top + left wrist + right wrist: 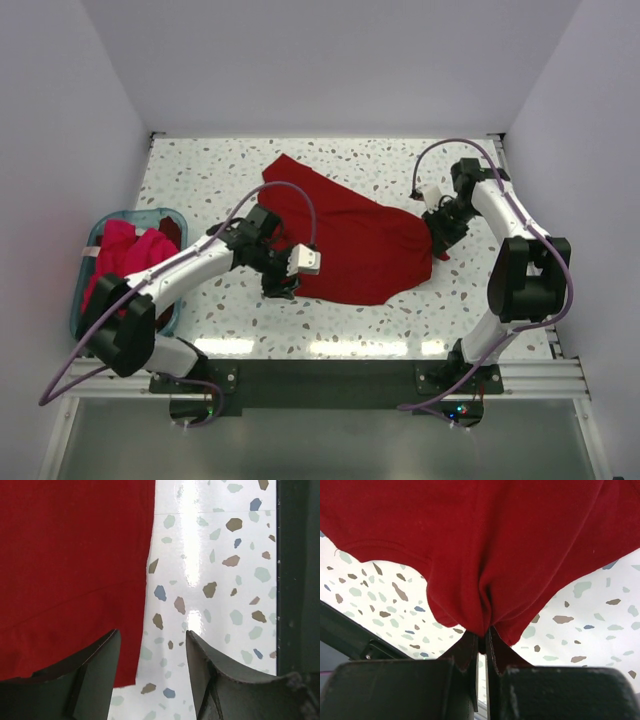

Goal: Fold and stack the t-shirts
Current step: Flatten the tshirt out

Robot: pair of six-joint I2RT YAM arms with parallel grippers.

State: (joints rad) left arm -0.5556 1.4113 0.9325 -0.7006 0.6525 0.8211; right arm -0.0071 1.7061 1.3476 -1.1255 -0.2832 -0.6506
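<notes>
Crimson t-shirt (pixel 350 240) — that is the one we have out on the speckled surface (pixel 200 180), loosely spread and rumpled, not yet folded. Well off this crimson t-shirt's left side stands the teal basket (pixel 150 213), with the pinkish-red shirts (pixel 125 255) heaped inside it, waiting their turn as we judge it.

Our right fingers (pixel 464 655) are pressed together on the shirt's right-hand tip, with a pinch of cloth bunched into a deep crease between them. We take this grip to be for drawing that end outward and flattening the cloth before any fold. Our left fingers (pixel 100 670) stand wide apart with nothing between them at the shirt's near-left edge. One finger is over the red cloth, the other over bare surface just beside it. That straddling looks to us like a line-up for taking the edge, so both ends can be pulled taut together.

The top view gives us the whole outline — narrow at the far-left corner, fuller toward the right — and the basket, which neither wrist view shows. Only the right wrist view proves the pinch and shows how the cloth gathers into it. Only the left wrist view shows the straight edge running between the open fingers. Whether they touch cloth or surface we cannot tell.
</notes>
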